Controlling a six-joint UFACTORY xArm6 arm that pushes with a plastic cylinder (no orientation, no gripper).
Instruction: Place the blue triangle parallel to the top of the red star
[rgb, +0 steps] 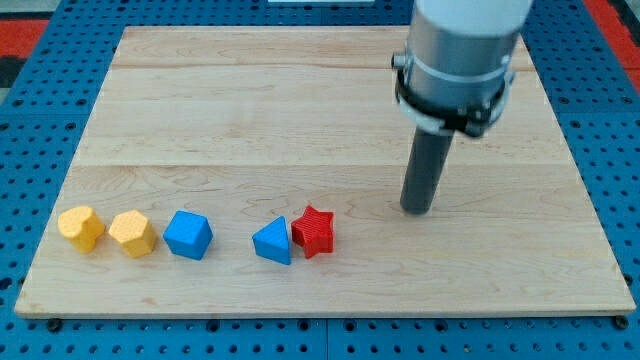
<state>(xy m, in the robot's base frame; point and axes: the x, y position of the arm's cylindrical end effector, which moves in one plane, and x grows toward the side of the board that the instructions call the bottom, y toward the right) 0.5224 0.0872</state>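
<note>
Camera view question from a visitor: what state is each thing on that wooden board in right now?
My tip: resting on the board, to the view's right of the red star, apart from it.
Blue triangle: touching the red star's left side.
Red star: beside the triangle.
Blue block: standing alone.
Two yellow blocks: side by side at the view's left.
Wooden board: lying flat.

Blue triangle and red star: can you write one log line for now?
blue triangle: touching red star's left | red star: near bottom edge | my tip: right of star, apart | task: not done
</note>
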